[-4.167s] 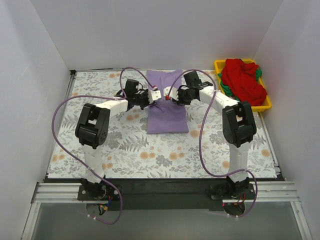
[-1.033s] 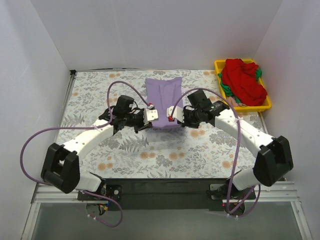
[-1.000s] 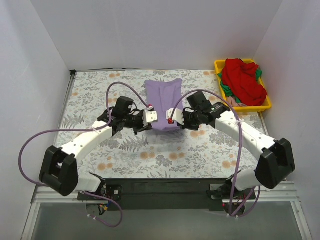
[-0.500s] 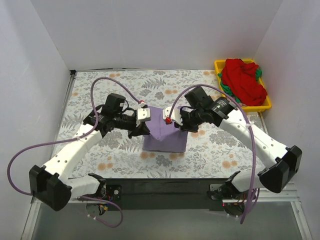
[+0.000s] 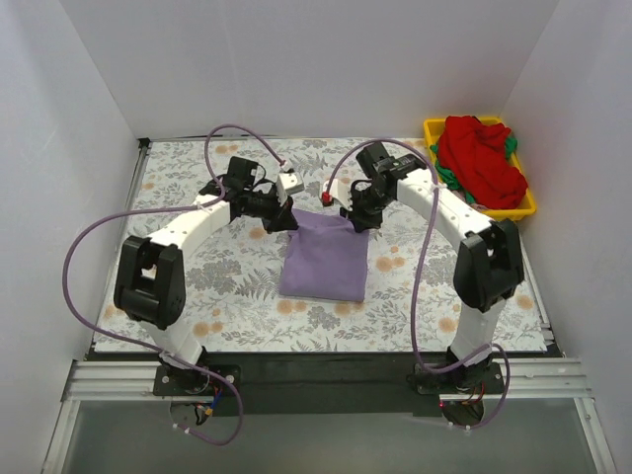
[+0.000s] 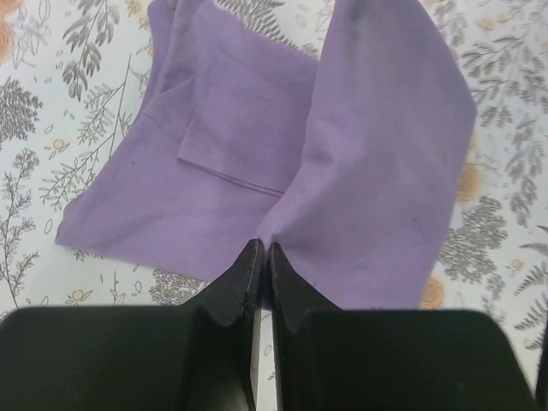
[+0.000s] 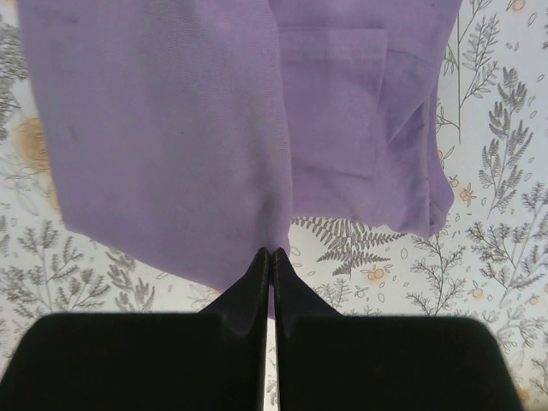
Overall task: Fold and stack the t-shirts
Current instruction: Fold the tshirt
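Both pincers are closing flat on cloth: the left pincer (image 6: pixel 261 255) is pinching the far-left edge of the lavender t-shirt (image 5: pixel 323 259), and the right pincer (image 7: pixel 271 255) is pinching the far-right edge. The shirt is lying near the middle of the floral cloth (image 5: pixel 197 286), its far edge lifted into the fingertips and its near part resting flat.

Risks, as judged:
- Each hold is taking only a thin bite at the very tips, so a quick pull is likely to slip one corner free and leave the fold skewed.
- If the two arms are travelling unevenly, the layers are likely to shear and the folded edge to land crooked.
- The pincers are standing near each other, so crowding inward is risking contact between the wrists.
- The purple cables are looping loose above the work and could brush the shirt.

Surface and room:
- The floral cloth is lying smooth, and its busy pattern is making the cloth edges harder to read.
- White walls (image 5: pixel 79 99) are enclosing three sides.
- A yellow tray (image 5: pixel 432 126) is sitting at the far right corner, well apart from the fold, holding a heaped red t-shirt (image 5: pixel 481 158) with a green t-shirt (image 5: pixel 444 178) peeking out beneath.
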Tool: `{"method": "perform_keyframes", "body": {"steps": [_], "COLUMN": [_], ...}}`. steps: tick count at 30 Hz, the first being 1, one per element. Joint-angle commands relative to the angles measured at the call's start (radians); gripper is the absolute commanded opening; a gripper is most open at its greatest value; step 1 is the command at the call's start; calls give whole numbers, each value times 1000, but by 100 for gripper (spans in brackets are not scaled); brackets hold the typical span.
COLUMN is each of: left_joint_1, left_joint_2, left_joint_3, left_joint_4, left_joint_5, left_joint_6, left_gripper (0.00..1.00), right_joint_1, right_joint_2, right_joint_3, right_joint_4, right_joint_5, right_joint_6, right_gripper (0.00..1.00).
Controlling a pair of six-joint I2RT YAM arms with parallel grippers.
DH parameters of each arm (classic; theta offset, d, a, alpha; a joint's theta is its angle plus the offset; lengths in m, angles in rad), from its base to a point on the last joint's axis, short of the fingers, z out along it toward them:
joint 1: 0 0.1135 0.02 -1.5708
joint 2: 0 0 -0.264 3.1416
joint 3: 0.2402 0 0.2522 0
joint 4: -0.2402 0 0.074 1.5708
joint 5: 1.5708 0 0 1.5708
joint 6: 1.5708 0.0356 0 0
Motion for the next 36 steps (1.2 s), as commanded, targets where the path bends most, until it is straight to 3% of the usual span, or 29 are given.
{"method": "perform_keyframes", "body": {"steps": [1,10,17,23,25,26,27,29,31,36], "left_joint_1": [11,12,-20,-63,-63,-63,-63,-64,-67,-140], "left_joint_2": [59,216,41,-179,-244,-258,-272,-305,-318,-282], "left_joint_3": [30,-1,-237,-377,-409,-409,-407,-407,-406,-400], "left_joint_4": [126,211,206,148,136,125,114,109,144,215], "left_joint_5": [-49,-103,-66,-15,-17,-15,-11,12,26,-2], "left_joint_6": [-41,-113,-82,9,23,33,33,71,66,108], "left_gripper": [0,0,0,4,12,23,27,33,36,38], "right_joint_1": [-28,-35,27,54,42,34,25,-11,-40,-46], "right_joint_2": [119,290,140,5,-20,-26,-32,-28,12,144], "right_joint_3": [89,102,-174,-279,-261,-248,-235,-179,-115,-30], "right_joint_4": [47,124,162,167,150,145,142,144,144,152], "right_joint_5": [-32,-37,-93,-182,-218,-230,-250,-279,-333,-446], "right_joint_6": [-54,38,155,316,356,370,382,429,471,586], "right_gripper": [1,1,1,1,19,28,41,43,39,9]}}
